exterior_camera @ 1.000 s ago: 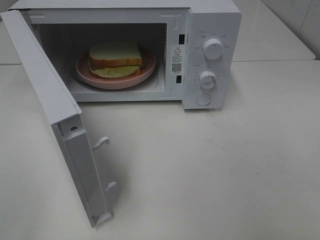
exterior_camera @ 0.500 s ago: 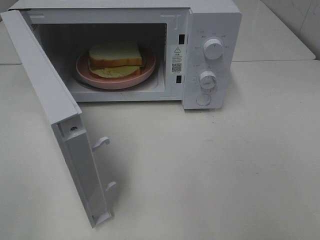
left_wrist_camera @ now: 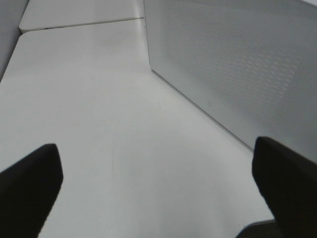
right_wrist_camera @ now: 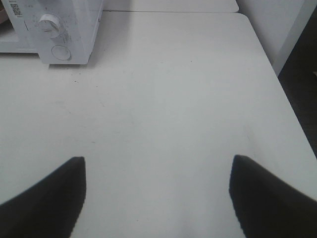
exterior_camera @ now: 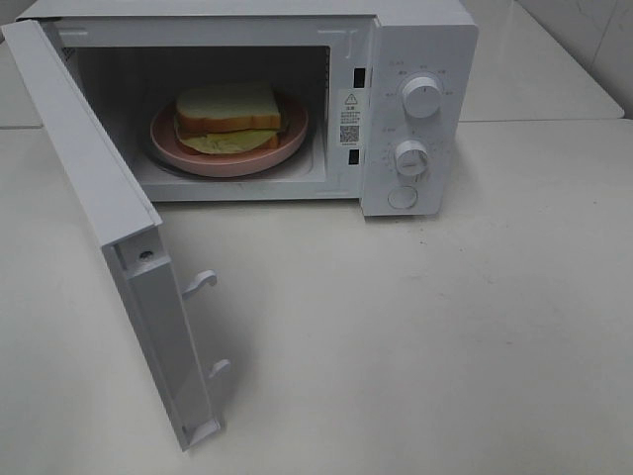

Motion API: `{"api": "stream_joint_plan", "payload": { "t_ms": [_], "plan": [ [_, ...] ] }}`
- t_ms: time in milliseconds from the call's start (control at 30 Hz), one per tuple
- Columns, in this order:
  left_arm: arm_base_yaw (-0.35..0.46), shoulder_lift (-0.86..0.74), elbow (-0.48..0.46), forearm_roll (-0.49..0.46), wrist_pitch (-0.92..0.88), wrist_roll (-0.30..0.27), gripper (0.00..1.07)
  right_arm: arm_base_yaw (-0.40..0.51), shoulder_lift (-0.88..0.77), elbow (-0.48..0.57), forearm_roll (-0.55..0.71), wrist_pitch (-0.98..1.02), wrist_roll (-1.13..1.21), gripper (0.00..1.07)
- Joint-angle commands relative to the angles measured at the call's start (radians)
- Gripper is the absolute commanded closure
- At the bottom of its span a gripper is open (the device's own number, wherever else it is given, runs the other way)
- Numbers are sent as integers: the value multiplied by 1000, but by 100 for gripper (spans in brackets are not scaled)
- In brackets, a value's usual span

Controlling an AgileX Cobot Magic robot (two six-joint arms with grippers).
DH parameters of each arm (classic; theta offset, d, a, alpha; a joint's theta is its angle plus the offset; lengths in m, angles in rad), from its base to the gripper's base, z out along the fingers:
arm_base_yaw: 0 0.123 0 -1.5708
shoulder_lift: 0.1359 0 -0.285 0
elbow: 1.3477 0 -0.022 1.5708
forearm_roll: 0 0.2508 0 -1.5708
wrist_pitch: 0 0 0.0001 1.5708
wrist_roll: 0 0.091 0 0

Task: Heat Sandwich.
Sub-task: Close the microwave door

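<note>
Sandwich, just one, sits on the single pink plate inside the lone microwave, door swung wide. The left gripper is spread wide and the right gripper parted above the white table, both empty and touching nothing. Nothing has shifted since a second earlier.

Overhead cam: high, in front of the microwave, tilted down. It takes in the cavity, the swung-out door and most of the table.
Left wrist cam: low over the tabletop, looking out between the left gripper fingers at the door's perforated outer face, close.
Right wrist cam: higher, looking past the right gripper toward the control panel, well off.
Overlap: overhead shares the door with left wrist, the panel with right wrist; table in all three.
</note>
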Motion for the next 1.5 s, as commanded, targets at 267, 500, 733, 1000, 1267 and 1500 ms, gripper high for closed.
{"api": "stream_joint_plan", "payload": {
  "t_ms": [267,500,733,1000,1267,1500],
  "plan": [
    [-4,-27,3,-5,-11,3,5,-8,-28,5,2,-10,-6,31],
    [-4,-27,3,-5,-11,3,5,-8,-28,5,2,-10,-6,31],
    [-4,-27,3,-5,-11,3,5,-8,-28,5,2,-10,-6,31],
    [-4,-27,3,-5,-11,3,5,-8,-28,5,2,-10,-6,31],
    [-4,-27,3,-29,-11,3,5,-8,-28,5,2,-10,-6,31],
    [-4,-23,3,-45,-12,0,5,-8,-28,5,-2,-10,1,31]
  ]
}}
